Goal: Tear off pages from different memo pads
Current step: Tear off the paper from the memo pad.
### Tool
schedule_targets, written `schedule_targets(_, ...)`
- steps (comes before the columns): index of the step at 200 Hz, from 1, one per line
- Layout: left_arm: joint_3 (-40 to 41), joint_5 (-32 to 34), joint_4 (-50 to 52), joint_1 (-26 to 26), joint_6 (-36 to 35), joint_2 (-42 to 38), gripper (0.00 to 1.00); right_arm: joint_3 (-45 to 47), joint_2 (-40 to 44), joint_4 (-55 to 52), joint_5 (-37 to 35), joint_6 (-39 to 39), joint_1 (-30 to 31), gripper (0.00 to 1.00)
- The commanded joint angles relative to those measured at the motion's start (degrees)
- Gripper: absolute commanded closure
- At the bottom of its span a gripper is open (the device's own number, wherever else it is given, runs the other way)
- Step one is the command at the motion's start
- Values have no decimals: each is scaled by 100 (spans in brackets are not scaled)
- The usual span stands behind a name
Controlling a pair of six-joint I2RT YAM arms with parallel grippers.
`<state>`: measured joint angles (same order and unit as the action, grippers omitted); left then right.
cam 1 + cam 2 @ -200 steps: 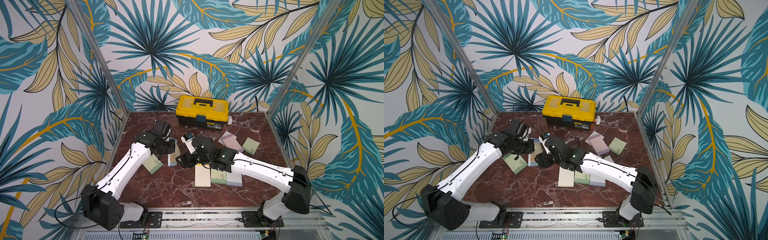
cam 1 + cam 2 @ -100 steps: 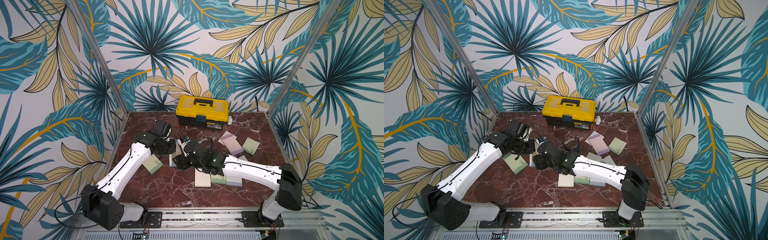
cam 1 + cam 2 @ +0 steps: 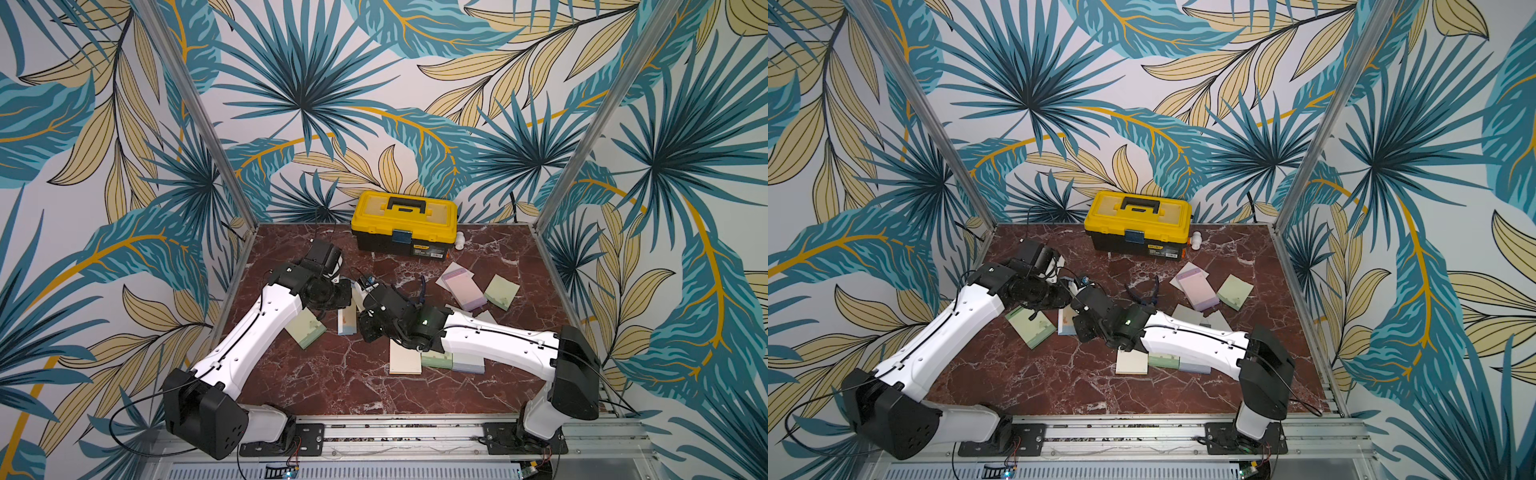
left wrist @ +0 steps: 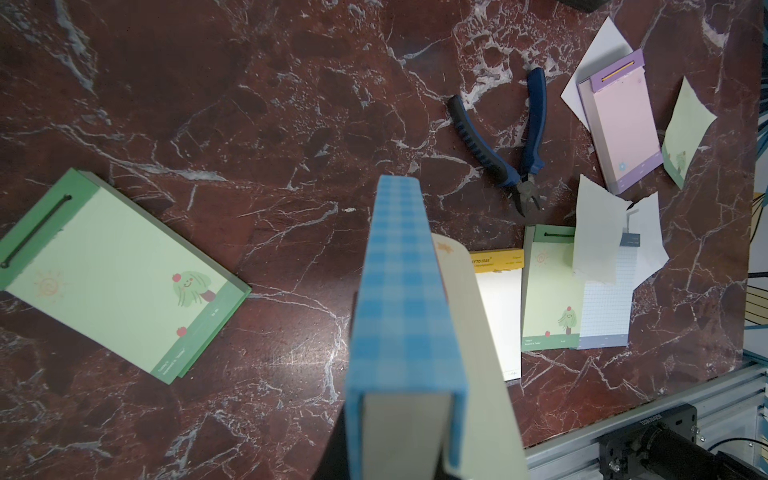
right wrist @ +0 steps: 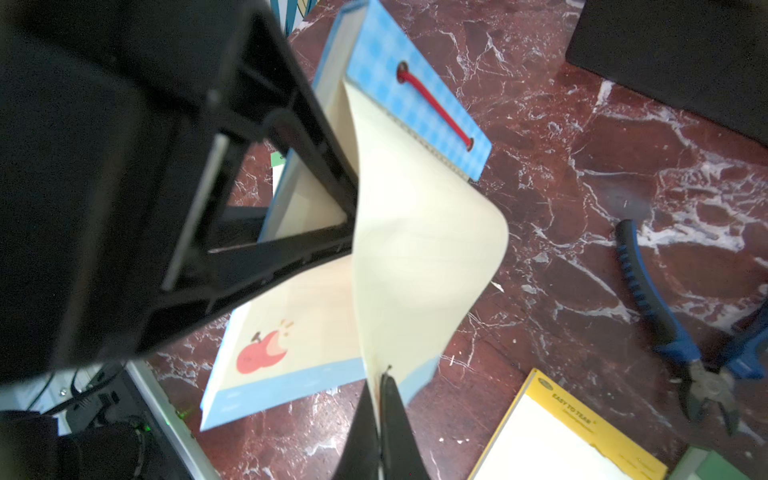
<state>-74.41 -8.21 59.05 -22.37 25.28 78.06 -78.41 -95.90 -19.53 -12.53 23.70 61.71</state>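
Left of centre on the table [image 3: 316,386], right gripper [image 5: 380,376] is clenched on the bottom corner of the cream page [image 5: 419,249], whose long axis runs from there to the perforation under the header of the blue-checked memo pad [image 5: 386,45], itself clamped by left gripper [image 3: 341,293]; I'd pull away from that header.

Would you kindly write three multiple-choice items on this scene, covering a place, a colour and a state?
1. The yellow toolbox stands: A in a front corner; B at the back wall; C on a pad.
2. The cord on the blue-checked pad is: A red; B black; C white.
3. The jaws of the right gripper are: A wide open; B out of view; C shut on the lifted page.
Answers: B, it sits against that wall; A, it looks red; C, they pinch its edge.
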Motion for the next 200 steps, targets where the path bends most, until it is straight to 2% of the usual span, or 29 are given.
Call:
schedule_targets(1,-206,-158,57,-22,-349,-2,100,-151,344,-262,188,-234,17,100)
schedule_targets(37,-192,-275,204,-24,-1031,-45,100,-249,557,-433,751,-326,-103,100)
schedule_targets(61,-195,-345,304,-23,-1499,-95,100,-262,662,-529,1484,-434,-288,100)
schedule_targets(125,-361,-1213,399,-22,-2362,-51,100,5,1092,-833,3334,-1142,-911,100)
schedule_targets(158,-551,-1415,486,-22,-2505,-28,100,-9,1150,-1334,3905,-1619,-1204,100)
schedule_targets(200,-636,-1461,659,-21,-2587,-22,100,-111,1162,-1771,4175,-1918,-1493,98)
